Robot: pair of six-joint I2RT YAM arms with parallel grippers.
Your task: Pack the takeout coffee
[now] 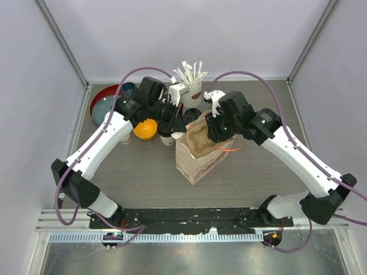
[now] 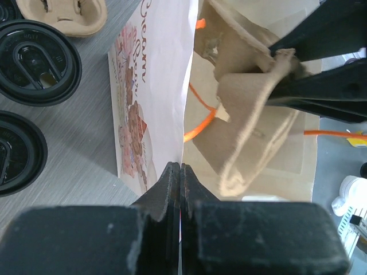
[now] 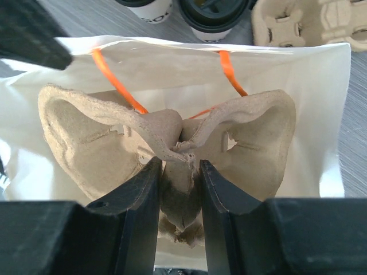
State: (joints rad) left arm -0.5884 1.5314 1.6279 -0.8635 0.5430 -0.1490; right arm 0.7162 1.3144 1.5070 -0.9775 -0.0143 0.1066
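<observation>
Two robot arms meet at a white paper bag [image 1: 192, 166] on a grey surface [image 1: 132, 172].
The left end effector [image 2: 180, 172] is clamped tight on the bag's rim. The right end effector [image 3: 178, 163], partly closed, pinches the centre ridge of a folded pulp cup carrier [image 3: 86, 143] in the bag's mouth. One black-lidded coffee cup [image 2: 37, 63] and a second cup [image 2: 14, 152] stand just beside the bag.

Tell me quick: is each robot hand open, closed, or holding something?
Left gripper: closed, pinching the paper bag by its edge.
Right gripper: closed on the cardboard cup carrier in the bag's mouth.
</observation>
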